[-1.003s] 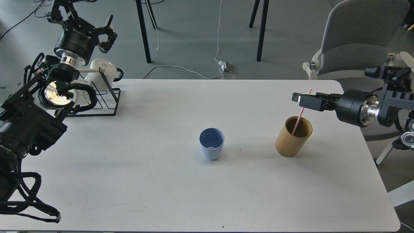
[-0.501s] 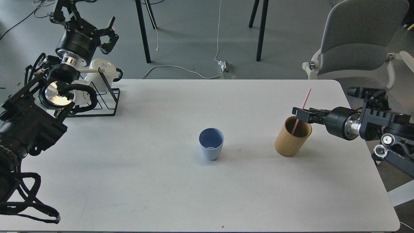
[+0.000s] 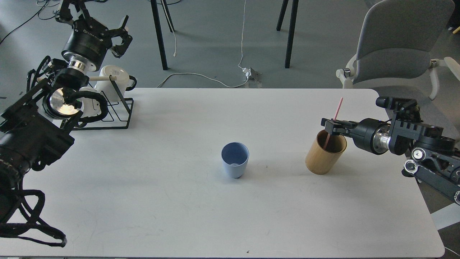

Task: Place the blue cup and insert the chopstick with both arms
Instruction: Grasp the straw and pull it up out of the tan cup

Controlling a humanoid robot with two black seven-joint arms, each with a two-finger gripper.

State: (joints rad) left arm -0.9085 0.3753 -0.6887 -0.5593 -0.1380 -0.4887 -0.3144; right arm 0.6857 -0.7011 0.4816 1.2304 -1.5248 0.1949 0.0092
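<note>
White worktop (image 3: 179, 201) is carrying blue cup (image 3: 235, 159) at centre, upright; right claw (image 3: 330, 126) is straddling chopstick (image 3: 334, 120) in bamboo holder (image 3: 323, 153), grip unclear; should lift vertically w/o tipping holder; left claw (image 3: 120, 34) is hanging wide

Grey floor (image 3: 215, 43), grey chair (image 3: 399, 46), white table (image 3: 179, 201).

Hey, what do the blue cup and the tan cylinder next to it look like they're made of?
The blue cup looks like matte plastic or glazed ceramic: even pale colour, no shine. The tan cylinder looks like bamboo or wood: warm tan wall with faint grain, dull finish.
</note>
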